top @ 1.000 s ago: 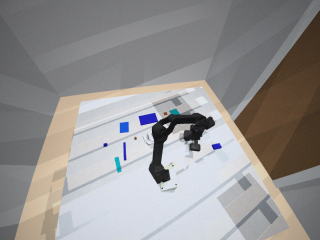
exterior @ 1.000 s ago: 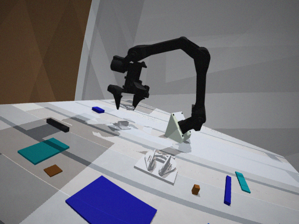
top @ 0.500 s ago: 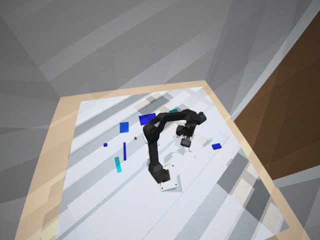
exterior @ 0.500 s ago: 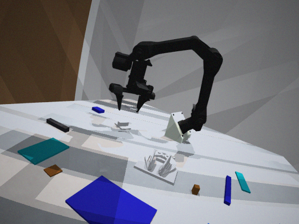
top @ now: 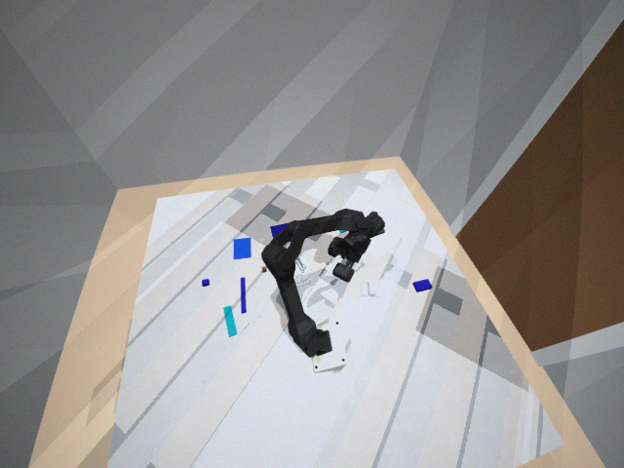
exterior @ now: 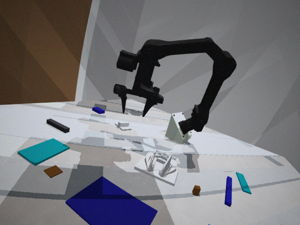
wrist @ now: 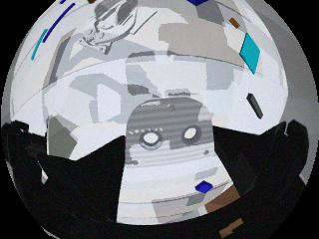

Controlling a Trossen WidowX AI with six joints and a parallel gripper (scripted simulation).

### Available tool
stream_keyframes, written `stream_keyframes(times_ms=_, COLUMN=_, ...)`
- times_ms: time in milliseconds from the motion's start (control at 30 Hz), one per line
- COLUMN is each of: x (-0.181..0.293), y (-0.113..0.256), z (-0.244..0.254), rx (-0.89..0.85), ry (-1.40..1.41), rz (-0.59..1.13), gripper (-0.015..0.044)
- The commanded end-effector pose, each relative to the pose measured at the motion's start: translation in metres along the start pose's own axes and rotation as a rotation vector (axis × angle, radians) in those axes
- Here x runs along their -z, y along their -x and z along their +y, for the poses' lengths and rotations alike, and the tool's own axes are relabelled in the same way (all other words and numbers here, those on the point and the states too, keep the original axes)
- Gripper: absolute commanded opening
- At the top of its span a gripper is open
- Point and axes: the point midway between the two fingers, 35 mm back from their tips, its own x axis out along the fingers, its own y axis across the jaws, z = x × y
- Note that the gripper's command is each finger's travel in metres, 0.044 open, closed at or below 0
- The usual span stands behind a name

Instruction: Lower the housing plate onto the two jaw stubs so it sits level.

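One pale, two-holed housing plate [wrist: 170,117], pinched by black tool [top: 339,259] [exterior: 133,114] [wrist: 167,135] (white two-jawed base [top: 302,277] [exterior: 157,172] [wrist: 114,22] upper-left in wrist view).

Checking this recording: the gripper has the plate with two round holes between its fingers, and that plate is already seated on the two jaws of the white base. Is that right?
Not seated: the exterior view shows the gripper raised beyond the white base, its jaws uncovered. The plate is indeed between the fingers.
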Motion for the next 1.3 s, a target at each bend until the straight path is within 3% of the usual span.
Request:
stream_keyframes(times_ms=0, x=-0.016, y=0.001, z=0.006, rx=0.003, ry=-0.064, rz=-0.003, gripper=0.0351)
stream_keyframes(times_ms=1267, x=-0.122, y=-0.006, z=0.068, rx=-0.021, ry=-0.53, rz=-0.021, gripper=0.0351)
